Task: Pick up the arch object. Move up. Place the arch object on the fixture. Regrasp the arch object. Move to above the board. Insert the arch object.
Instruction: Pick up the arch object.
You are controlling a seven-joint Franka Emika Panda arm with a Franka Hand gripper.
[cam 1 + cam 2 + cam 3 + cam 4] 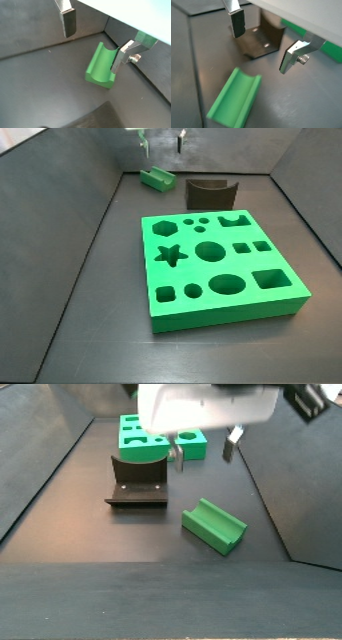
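Closest to my wrist cameras are the two silver fingers [67, 20] of the gripper [263, 41], spread wide apart with nothing between them; I can see the dark pad on one finger [236, 22] and a bolt head on the other. From a side view the gripper [203, 446] hangs above the floor, its fingertips clear of everything.

Below it, the arch object [102, 65] lies on the dark floor, a small green block with its curved channel facing up. One finger looks just beside it in a wrist view, but I cannot tell whether they touch; from the side view the arch object [214, 524] sits apart from the fingertips, lower and nearer that camera. In a side view it shows as a small green piece [158, 178] at the far end of the bin, left of the fixture.

Next out, the fixture [261, 41] stands upright on its base plate, a dark bracket, near the arch object but not touching it. In both side views the fixture [140, 479] sits between the arch object and the board.

Beyond that I have the board [219, 268], a large green slab flat on the floor, its star, hexagon, circle, square, oval and arch holes all visible.
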